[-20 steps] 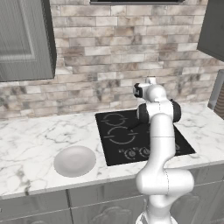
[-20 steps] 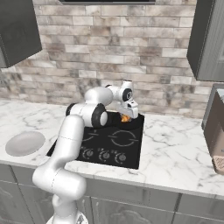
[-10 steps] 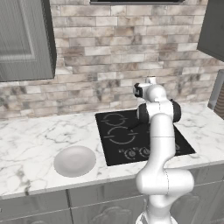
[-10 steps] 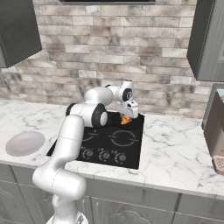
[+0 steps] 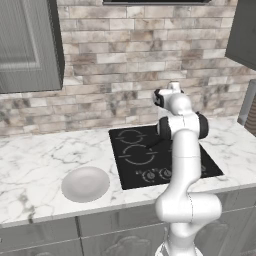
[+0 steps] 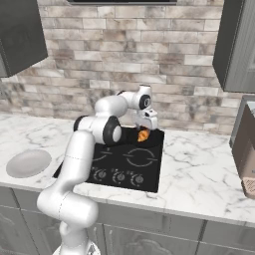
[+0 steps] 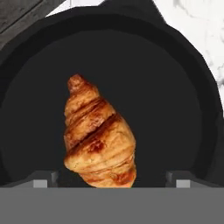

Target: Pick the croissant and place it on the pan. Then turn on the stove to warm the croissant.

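Golden-orange croissant (image 7: 99, 138) lying inside the black pan (image 7: 183, 100), lower centre of the hand view, dark pan floor all around it. Seen again in the right base view as a small orange spot (image 6: 143, 135) just below the gripper (image 6: 147, 125), centre of that frame, at the back of the stove (image 6: 144, 164).

Gripper spread wide: two finger tips (image 7: 43, 180) at the lower left and lower right of the hand view, well apart, neither touching the pastry. Nothing pinched; croissant looks released, resting on the pan or a hair above it, hard to say which from this angle.

First half of the task judged as good as done: pastry off the plate (image 5: 85, 183), which sits bare at the lower left of the left base view on the marble counter (image 5: 35, 165).

Second half untouched as far as can be told: row of knobs (image 6: 118, 176) along the near edge of the cooktop, lower centre of the right base view, with the hand well apart from them at the far side. No glow visible on any burner ring.

Left to do, by this reckoning: lift clear of the pan, come forward and down to the right knob, turn it.
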